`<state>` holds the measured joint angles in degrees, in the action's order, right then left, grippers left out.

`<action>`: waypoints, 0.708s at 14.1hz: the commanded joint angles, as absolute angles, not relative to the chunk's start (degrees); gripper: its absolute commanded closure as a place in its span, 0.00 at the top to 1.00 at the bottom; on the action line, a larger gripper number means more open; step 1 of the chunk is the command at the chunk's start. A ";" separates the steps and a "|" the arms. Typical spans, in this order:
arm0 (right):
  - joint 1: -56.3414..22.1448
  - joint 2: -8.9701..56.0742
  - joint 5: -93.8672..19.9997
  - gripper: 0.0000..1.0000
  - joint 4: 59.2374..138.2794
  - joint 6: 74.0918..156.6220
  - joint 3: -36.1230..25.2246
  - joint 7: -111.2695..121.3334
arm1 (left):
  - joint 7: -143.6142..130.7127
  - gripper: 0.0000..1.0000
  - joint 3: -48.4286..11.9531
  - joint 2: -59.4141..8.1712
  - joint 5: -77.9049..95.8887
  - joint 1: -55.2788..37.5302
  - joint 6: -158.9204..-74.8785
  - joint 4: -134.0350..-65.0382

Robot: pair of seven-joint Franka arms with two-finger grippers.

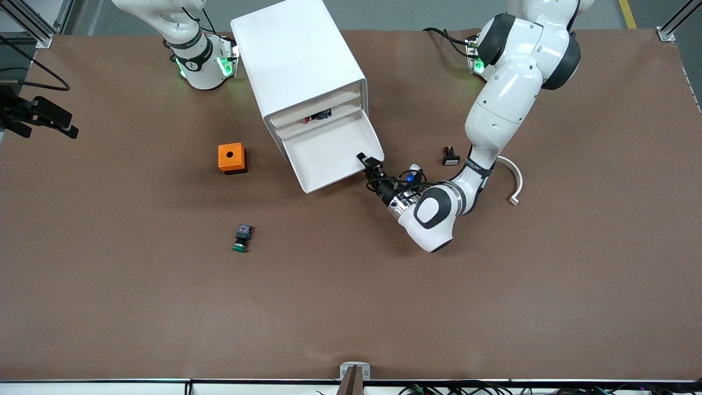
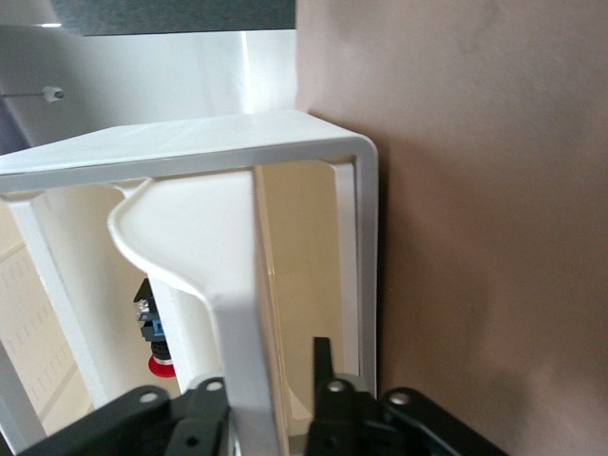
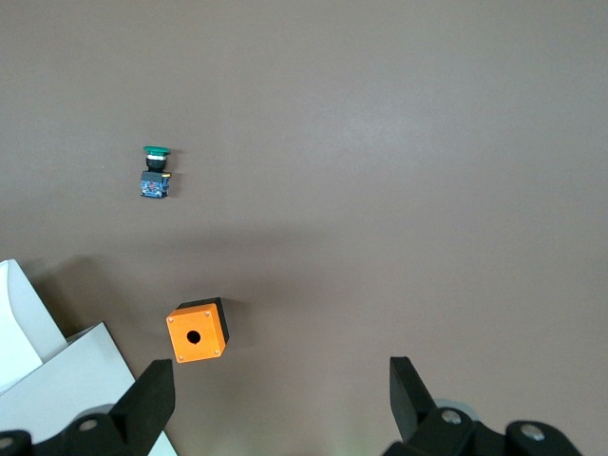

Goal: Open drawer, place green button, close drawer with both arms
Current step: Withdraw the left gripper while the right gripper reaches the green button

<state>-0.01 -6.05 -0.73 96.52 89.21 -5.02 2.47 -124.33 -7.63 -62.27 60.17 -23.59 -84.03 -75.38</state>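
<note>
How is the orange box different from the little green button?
The orange box with a hole is a plain cube sitting flat; the small green-capped push button with a black body is smaller and lies tipped on its side. The box sits beside the white cabinet; the button lies nearer the front camera. Both rest on the brown table, untouched.

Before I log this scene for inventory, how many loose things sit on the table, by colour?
Green-capped button: 1
Orange box: 1
Black-and-white switch: 1
White curved piece: 1
White cabinet: 1
Total: 5
</note>
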 commanded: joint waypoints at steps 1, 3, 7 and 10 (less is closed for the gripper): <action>-0.44 -5.19 -0.61 1.00 94.92 88.86 -5.36 2.72 | -116.23 0.93 -7.47 -62.41 61.17 -23.47 -84.90 -73.66; -0.35 -3.53 -0.97 1.00 94.57 88.77 -5.36 2.64 | -108.06 0.99 -7.65 -61.97 61.17 -22.68 -84.90 -72.60; -0.35 -1.76 -0.35 1.00 93.43 88.86 -5.36 2.90 | -89.87 0.99 -6.43 -60.56 61.00 -21.80 -85.08 -69.27; -0.35 1.23 -0.79 1.00 92.64 90.26 -5.36 2.81 | -73.79 0.99 -1.69 -57.93 60.56 -22.67 -86.65 -67.68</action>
<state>-0.01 -1.26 -0.71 95.03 89.94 -5.03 2.47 -82.43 -4.52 -60.43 60.18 -21.92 -85.47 -67.86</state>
